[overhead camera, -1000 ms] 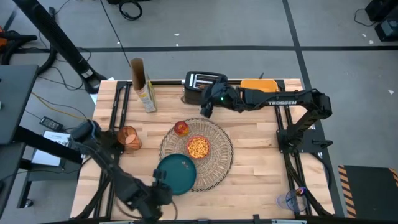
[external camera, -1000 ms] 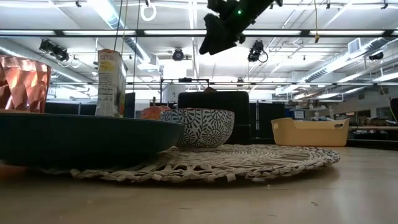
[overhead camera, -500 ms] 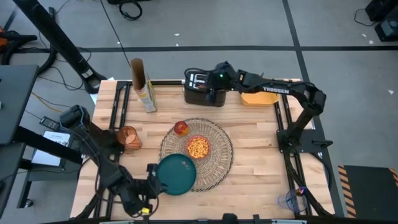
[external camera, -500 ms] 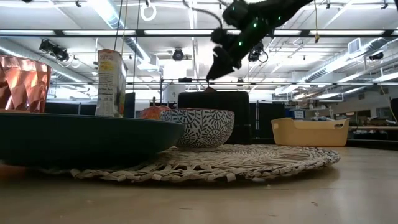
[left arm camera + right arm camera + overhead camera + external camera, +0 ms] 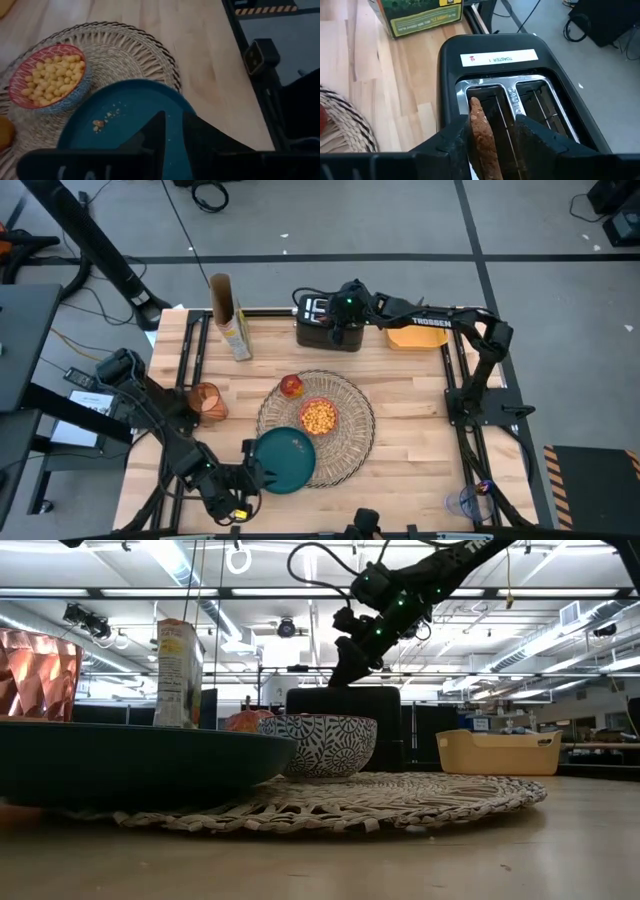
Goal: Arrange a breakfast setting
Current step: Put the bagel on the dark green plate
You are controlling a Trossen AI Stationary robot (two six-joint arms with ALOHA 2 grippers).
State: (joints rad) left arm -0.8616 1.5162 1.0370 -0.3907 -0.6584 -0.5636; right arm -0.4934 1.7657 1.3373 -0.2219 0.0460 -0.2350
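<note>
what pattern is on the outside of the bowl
A dark blue and white geometric print on the bowl, clearest in the low view.

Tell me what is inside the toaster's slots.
In the black toaster, one slot holds a toast slice standing up out of it, between the right gripper's fingers. The other slot looks empty; the slice's lower part is hidden inside the slot.

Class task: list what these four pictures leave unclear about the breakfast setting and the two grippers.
- Toast slice: lower part hidden inside the toaster slot, right wrist view.
- Right gripper: firm grip on the toast unclear.
- Left gripper: plate rim contact hidden by the fingers.
- Spoon: not visible in any view.
</note>
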